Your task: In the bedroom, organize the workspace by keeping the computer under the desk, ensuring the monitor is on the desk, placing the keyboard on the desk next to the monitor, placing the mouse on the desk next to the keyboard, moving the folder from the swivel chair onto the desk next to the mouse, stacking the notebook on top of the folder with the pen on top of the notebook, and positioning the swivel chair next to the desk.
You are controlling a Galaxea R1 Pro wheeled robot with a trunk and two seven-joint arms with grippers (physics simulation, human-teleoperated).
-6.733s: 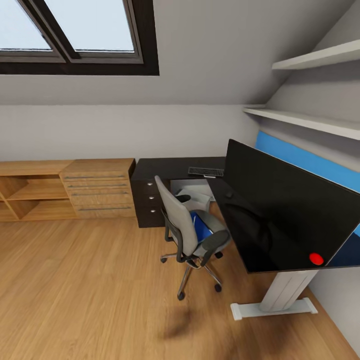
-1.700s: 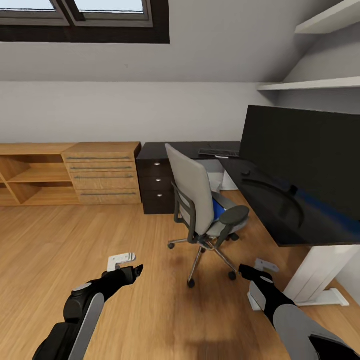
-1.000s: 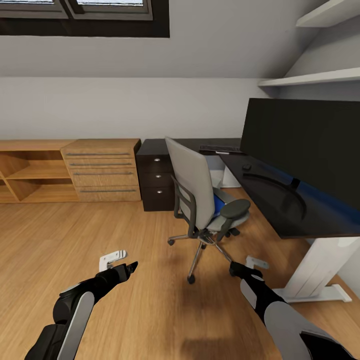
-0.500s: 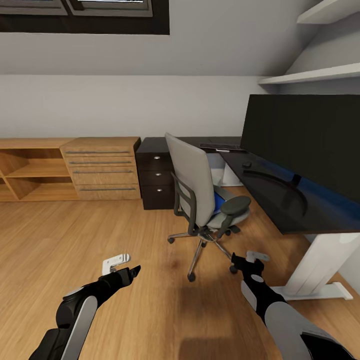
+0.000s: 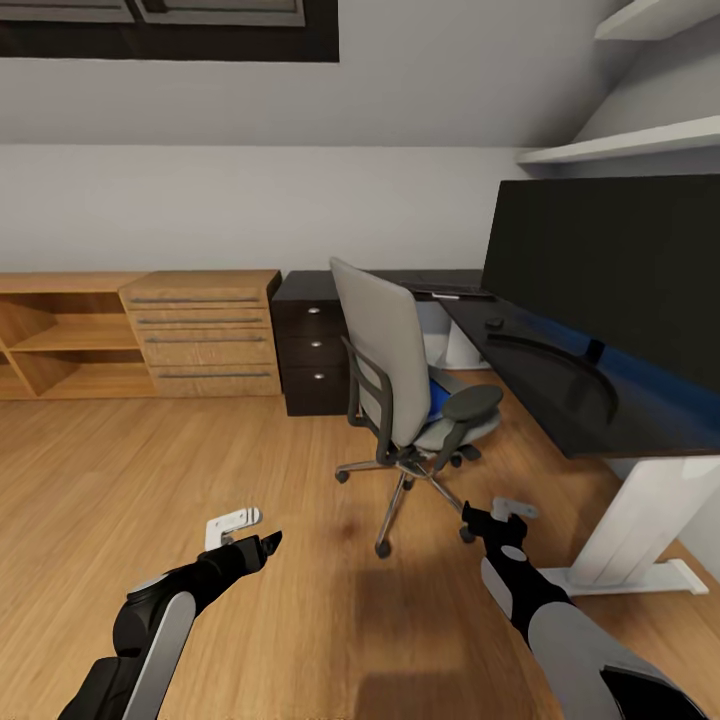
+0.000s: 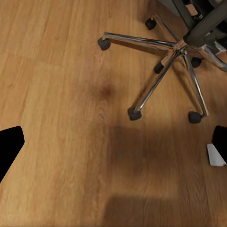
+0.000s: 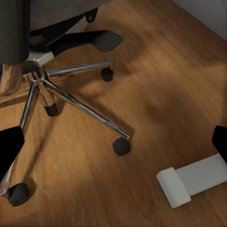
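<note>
Head view puts us facing the swivel chair, which stands at about 12 o'clock with its grey back turned to us, just beside the desk. The folder lies on the seat, a strip of blue showing past the backrest at 1 o'clock. On the desk, the monitor stands at 2 o'clock, with the mouse and the keyboard farther along the top.

Our left gripper hangs at 7 o'clock and our right gripper at 5 o'clock, both low over the floor with their fingers spread and holding nothing. In the wrist views each looks down on the chair's chrome base and casters.

We judge the step in hand to be reaching the folder. The backrest blocks a straight reach, so we should come round the open side by the armrest and keep our base off the casters, lest the chair roll.
</note>
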